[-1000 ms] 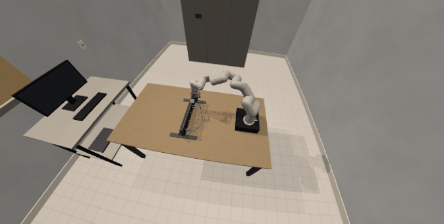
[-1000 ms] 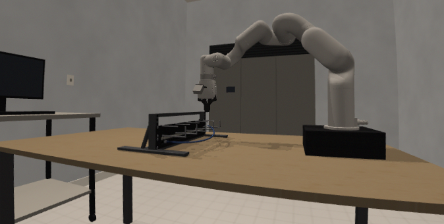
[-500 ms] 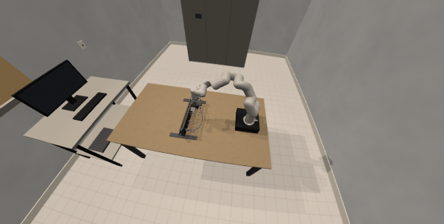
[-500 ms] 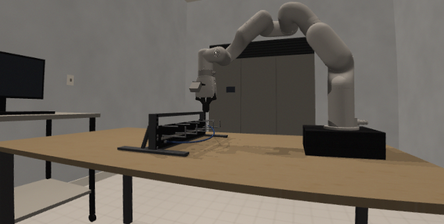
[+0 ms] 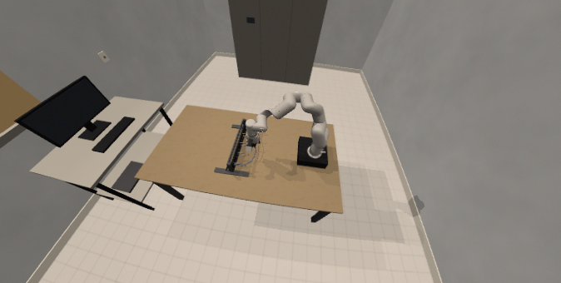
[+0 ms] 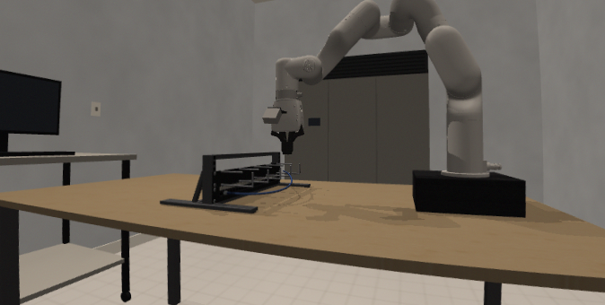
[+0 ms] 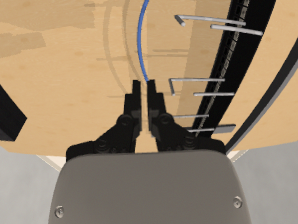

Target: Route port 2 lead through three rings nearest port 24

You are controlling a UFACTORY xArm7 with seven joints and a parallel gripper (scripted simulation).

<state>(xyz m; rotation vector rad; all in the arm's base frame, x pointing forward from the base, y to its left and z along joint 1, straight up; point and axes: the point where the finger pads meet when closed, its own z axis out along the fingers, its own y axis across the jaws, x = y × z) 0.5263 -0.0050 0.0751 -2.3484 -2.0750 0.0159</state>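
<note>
The black rack with the patch panel [image 6: 238, 178] stands on the wooden table; it also shows in the overhead view [image 5: 237, 146]. Several grey rings [image 7: 200, 86] stick out from its front. The blue lead [image 7: 141, 26] curves over the table in front of the rings [image 6: 269, 191] and rises to my fingertips. My gripper [image 7: 143, 91] [image 6: 286, 150] hangs in front of the far part of the rack. Its fingers stand a narrow gap apart, and the lead's end lies in that gap. I cannot tell which rings the lead passes through.
The arm's black base [image 6: 469, 194] stands on the table to the right of the rack. A side desk with a monitor and keyboard [image 5: 83, 133] stands left of the table. A dark cabinet [image 5: 276, 25] is at the back wall.
</note>
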